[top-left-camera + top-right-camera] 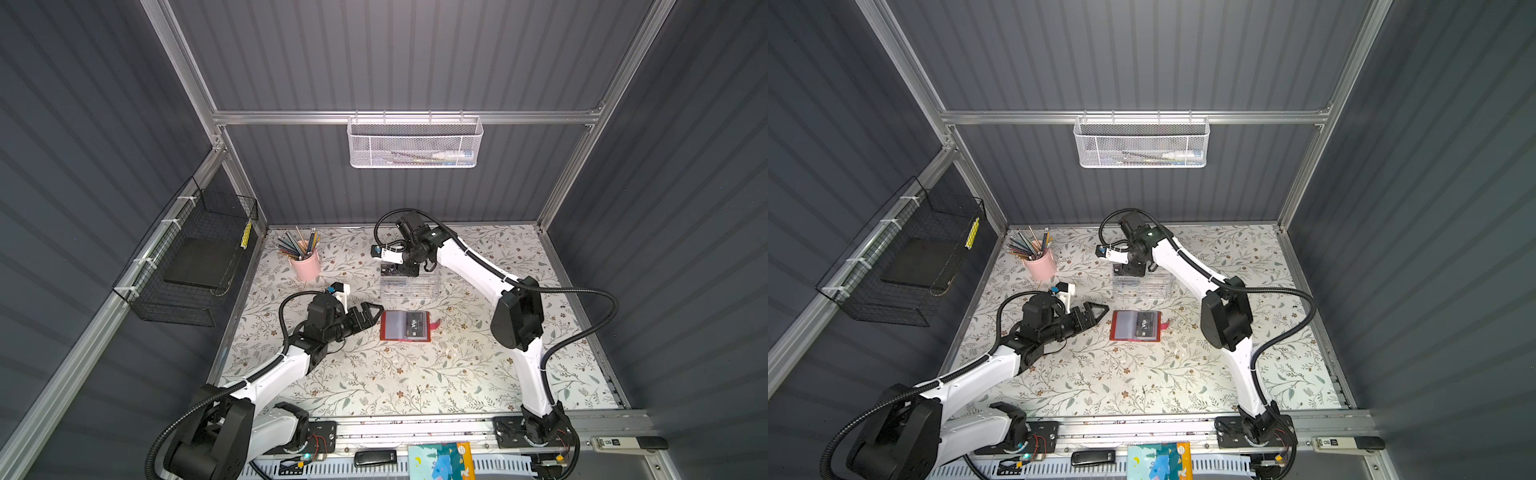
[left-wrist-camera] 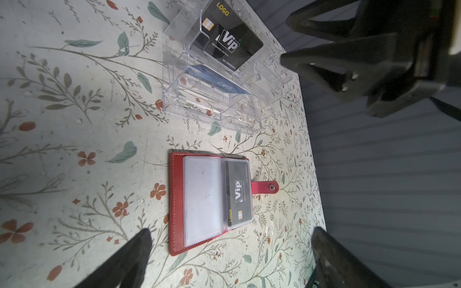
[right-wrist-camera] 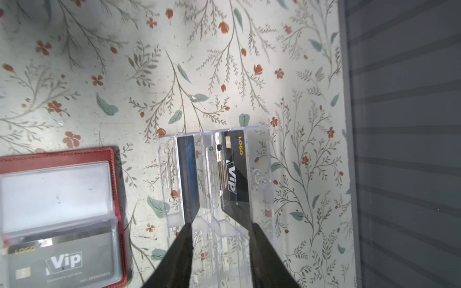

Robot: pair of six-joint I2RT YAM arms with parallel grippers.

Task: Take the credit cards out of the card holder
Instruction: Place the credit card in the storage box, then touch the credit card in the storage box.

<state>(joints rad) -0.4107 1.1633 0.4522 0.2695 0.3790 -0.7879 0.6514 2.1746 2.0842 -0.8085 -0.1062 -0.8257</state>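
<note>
The card holder (image 2: 197,199) lies open on the worktop (image 2: 74,124), one black card (image 2: 238,197) in its sleeve on the strap side. Just beside the card holder the left pincer (image 2: 232,230) stands wide open, empty. Beyond the card holder, over the clear box (image 3: 164,174), the right pincer (image 3: 220,225) is partly open and holds nothing. Unpinned, the card holder may lift with the card

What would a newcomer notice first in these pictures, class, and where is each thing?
The open red card holder lies mid-table on the floral tabletop, a black VIP card in one clear sleeve and the open left gripper beside it. Behind it stands a clear acrylic box holding a second black VIP card and a blue card, the right gripper open just above.
</note>
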